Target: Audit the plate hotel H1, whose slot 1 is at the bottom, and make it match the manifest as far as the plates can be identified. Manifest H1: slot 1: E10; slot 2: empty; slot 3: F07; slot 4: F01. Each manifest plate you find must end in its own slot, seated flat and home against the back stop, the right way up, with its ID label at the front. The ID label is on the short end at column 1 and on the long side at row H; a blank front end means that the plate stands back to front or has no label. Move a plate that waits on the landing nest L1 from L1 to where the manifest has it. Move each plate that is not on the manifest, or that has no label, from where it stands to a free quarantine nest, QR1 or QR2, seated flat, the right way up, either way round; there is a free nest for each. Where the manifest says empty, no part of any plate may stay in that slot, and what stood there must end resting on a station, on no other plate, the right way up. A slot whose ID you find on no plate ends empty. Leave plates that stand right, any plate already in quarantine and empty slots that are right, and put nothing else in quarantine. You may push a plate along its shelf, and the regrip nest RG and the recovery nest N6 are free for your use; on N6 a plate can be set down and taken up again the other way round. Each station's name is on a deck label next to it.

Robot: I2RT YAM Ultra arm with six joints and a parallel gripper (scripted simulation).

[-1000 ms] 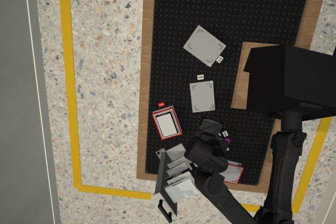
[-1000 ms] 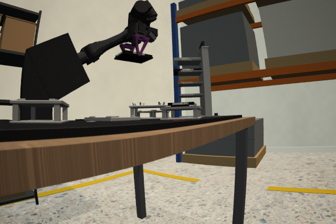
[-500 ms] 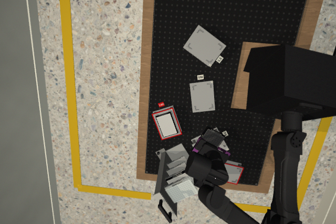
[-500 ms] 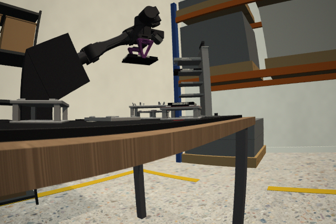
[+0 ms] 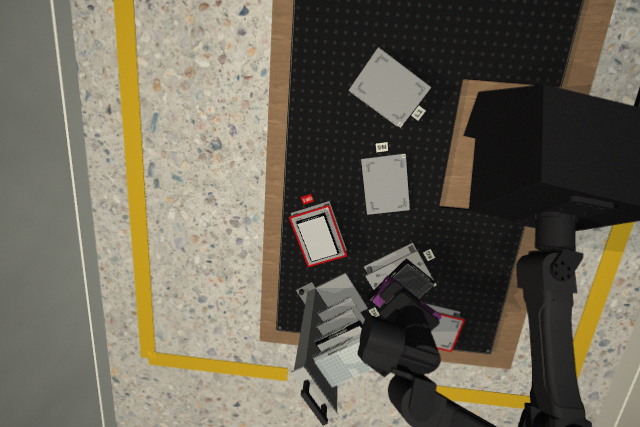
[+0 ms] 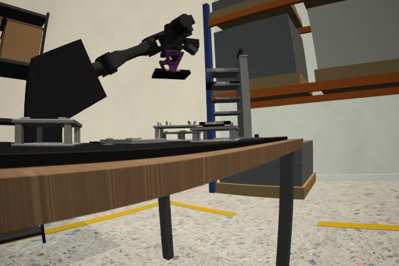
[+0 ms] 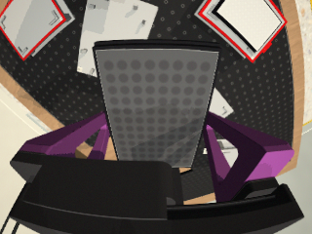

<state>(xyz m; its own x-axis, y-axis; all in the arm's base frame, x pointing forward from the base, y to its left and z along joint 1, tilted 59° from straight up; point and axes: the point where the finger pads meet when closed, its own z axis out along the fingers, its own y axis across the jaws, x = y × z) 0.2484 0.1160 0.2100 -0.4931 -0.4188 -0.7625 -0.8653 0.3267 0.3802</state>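
My gripper (image 5: 408, 294) (image 6: 171, 64) (image 7: 156, 115) is shut on a dark well plate (image 5: 413, 279) (image 6: 170, 74) (image 7: 156, 107), its purple fingers on the two long sides. It holds the plate level, high above the deck, over the RG nest (image 5: 386, 266), a short way in front of the plate hotel H1 (image 5: 330, 329) (image 6: 243, 95) and about level with its top shelves. A pale plate (image 5: 341, 364) (image 6: 222, 68) sits in the top slot. A dark plate (image 6: 221, 82) sits in the slot below. The two lower shelves look bare in the side view.
A red-framed quarantine nest (image 5: 297, 231) (image 7: 209, 2) holds a white-topped plate (image 5: 316, 238) (image 7: 250, 14). The other red-framed nest (image 5: 450, 333) (image 7: 33, 16) is bare. Nests N6 (image 5: 385, 184) and L1 (image 5: 388, 85) are bare. The black robot base (image 5: 547, 148) stands at the right.
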